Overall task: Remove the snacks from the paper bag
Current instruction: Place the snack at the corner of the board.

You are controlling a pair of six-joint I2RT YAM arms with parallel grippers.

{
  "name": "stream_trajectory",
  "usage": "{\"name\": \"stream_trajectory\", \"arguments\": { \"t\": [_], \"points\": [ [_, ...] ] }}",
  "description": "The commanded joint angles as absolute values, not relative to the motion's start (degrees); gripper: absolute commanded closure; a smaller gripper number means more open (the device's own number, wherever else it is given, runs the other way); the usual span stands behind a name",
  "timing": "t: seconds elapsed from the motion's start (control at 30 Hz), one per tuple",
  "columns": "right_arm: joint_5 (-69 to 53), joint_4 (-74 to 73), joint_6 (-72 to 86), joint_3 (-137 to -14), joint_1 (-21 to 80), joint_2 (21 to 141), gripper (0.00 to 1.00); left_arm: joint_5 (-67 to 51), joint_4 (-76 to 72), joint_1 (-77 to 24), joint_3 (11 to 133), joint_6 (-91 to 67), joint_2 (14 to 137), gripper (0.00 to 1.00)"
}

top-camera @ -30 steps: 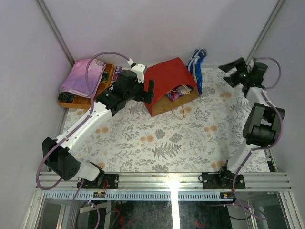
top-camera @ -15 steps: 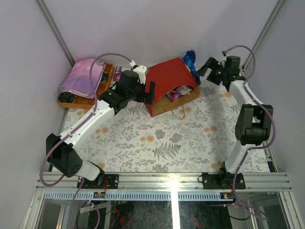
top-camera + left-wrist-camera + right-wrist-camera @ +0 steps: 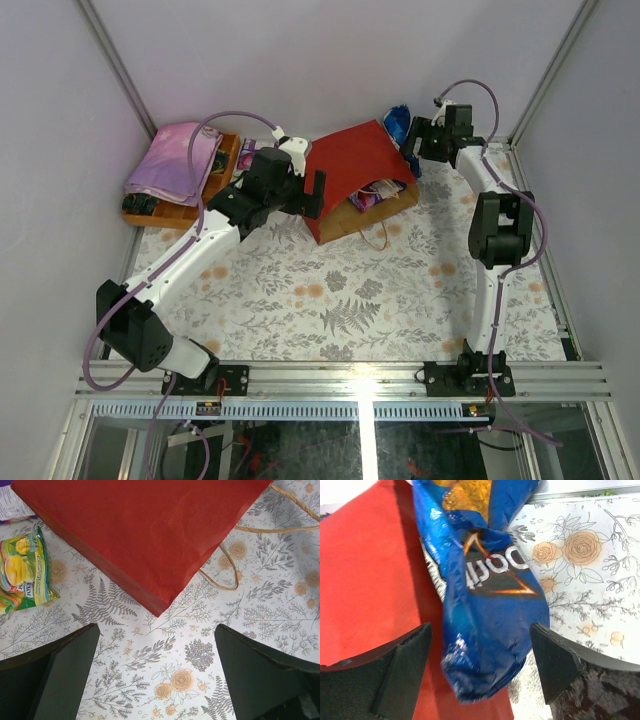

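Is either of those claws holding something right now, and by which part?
Nothing is held. The right gripper stands open around the blue chip bag, not closed on it; the left gripper is open above the table.

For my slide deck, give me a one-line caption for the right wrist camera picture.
Open right hand straddles the blue Doritos bag beside the red paper bag.

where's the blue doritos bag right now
In the top view the crumpled blue Doritos bag is at the far edge of the floral table, right of centre, beside the large red paper bag and straddled by the right end effector.
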State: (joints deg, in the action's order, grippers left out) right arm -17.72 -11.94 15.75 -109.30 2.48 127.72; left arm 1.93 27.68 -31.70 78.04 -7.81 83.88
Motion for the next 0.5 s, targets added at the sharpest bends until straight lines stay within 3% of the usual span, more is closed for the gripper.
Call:
{"name": "stream_trajectory", "arguments": {
  "t": [0.0, 0.07, 0.13, 0.27, 0.3, 0.47],
  "points": [
    [-17.8, -16.2, 10.7, -117.7, 2.6, 131.2, 0.17, 2.5, 28.0, -31.3, 78.9, -7.0, 83.4, 0.0],
    [-18.8, -16.0, 10.4, -118.0, 2.6, 131.9, 0.23, 2.4, 28.0, -31.3, 78.9, -7.0, 83.5, 0.0],
    [-19.5, -16.1, 10.2, -117.9, 2.6, 132.2, 0.38, 2.4, 28.0, -31.3, 79.0, -7.0, 83.6, 0.0],
    [-17.5, -15.5, 9.5, -116.0, 2.2, 130.4, 0.93, 2.7, 28.3, -31.3, 79.0, -6.9, 83.6, 0.0],
    [-16.3, -15.2, 9.4, -115.3, 1.8, 129.4, 0.99, 2.8, 28.4, -31.3, 79.0, -6.9, 83.6, 0.0],
    [-8.4, -12.3, 11.2, -108.8, -4.1, 121.4, 1.0, 3.2, 28.4, -31.3, 78.5, -6.7, 83.2, 0.0]
  ]
}}
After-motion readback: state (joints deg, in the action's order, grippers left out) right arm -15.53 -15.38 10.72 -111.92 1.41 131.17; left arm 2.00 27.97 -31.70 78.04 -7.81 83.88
